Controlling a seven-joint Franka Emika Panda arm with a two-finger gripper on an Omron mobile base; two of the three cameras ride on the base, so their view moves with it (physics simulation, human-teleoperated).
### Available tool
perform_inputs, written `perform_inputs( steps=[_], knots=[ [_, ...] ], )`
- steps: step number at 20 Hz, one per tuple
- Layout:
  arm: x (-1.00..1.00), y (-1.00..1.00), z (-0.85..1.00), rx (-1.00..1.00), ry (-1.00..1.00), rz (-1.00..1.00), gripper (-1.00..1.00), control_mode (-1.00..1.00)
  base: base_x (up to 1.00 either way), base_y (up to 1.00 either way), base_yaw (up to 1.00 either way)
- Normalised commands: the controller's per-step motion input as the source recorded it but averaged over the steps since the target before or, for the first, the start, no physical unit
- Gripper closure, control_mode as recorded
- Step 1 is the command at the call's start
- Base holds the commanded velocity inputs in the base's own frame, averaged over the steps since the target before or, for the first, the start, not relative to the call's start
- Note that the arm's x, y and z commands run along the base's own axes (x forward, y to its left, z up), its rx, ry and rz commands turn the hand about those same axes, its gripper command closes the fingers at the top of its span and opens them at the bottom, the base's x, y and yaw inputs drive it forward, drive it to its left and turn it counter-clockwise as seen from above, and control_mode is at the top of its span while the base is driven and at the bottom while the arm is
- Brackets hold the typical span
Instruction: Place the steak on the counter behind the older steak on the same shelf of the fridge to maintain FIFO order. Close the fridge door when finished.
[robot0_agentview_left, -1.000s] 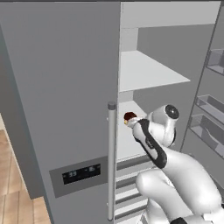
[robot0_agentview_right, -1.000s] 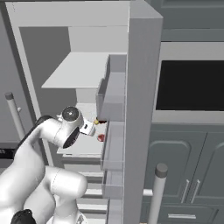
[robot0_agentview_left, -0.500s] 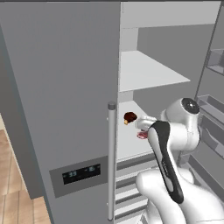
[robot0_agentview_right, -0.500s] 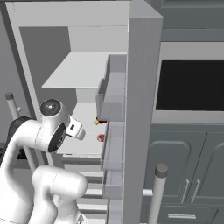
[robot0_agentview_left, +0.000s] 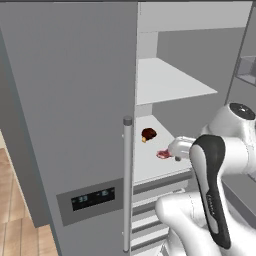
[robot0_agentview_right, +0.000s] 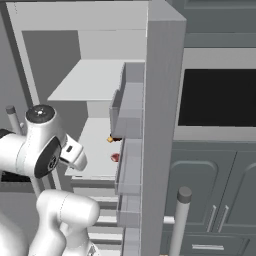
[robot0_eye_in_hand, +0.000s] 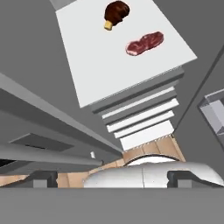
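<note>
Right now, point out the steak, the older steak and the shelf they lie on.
steak (robot0_eye_in_hand: 116, 10): hand view, middle of its dark lump.
older steak (robot0_eye_in_hand: 145, 43): hand view, middle of the slab.
shelf (robot0_eye_in_hand: 105, 70): hand view, bare white panel.

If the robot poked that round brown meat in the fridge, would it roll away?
Maybe a little. The steak is a rounded lump, so a poke could rock or turn it on the smooth flat shelf. Its tan bit at one end makes it uneven, so it probably would not roll far. The flat older steak nearby would likelier slide.
</note>
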Motion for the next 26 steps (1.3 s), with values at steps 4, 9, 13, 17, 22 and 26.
perform_inputs(
  steps=[4, 9, 13, 17, 22, 26],
  knots=[
    [-0.88, 0.00, -0.47, -0.06, 0.00, 0.00, -1.00, -1.00, 0.00, 0.00, 0.00],
    [-0.15, 0.01, -0.30, -0.11, 0.00, 0.04, -1.00, -1.00, 0.00, 0.00, 0.00],
    [-0.34, 0.03, -0.09, -0.08, -0.11, 0.04, -1.00, -1.00, 0.00, 0.00, 0.00],
    [-0.25, 0.00, 0.00, 0.00, -0.09, 0.00, -1.00, -1.00, 0.00, 0.00, 0.00],
    [-0.01, 0.01, 0.00, 0.00, -0.01, 0.00, -1.00, -1.00, 0.00, 0.00, 0.00],
    [-0.58, -0.01, -0.04, 0.00, -0.08, 0.00, -1.00, -1.00, 0.00, 0.00, 0.00]
  ],
)
